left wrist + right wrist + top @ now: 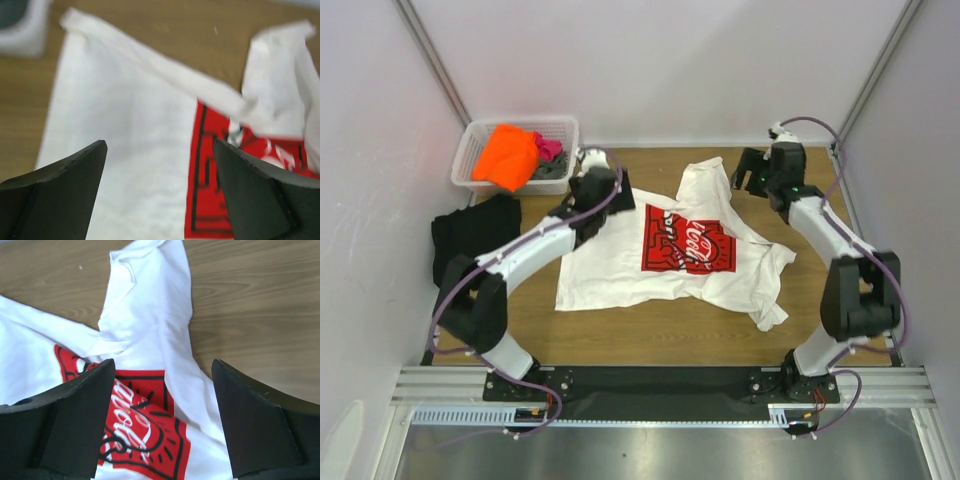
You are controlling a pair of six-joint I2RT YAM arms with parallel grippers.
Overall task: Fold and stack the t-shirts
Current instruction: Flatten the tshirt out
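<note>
The white t-shirt [630, 265] with the red-and-black chest graphic [687, 240] lies crumpled in the middle of the table. It also shows in the left wrist view [130, 130] and the right wrist view [150, 310]. My left gripper [620, 192] hovers open and empty over the shirt's far left edge. My right gripper [745, 172] hovers open and empty by the shirt's far right part. A black t-shirt [472, 232] lies at the left. An orange t-shirt [508, 156], a pink one [548, 147] and a grey one [552, 170] lie in the basket.
The white lattice basket [470, 152] stands at the back left corner. Bare wooden table [640, 335] shows in front of the white shirt and at the back right [260, 300]. White walls close in the sides and back.
</note>
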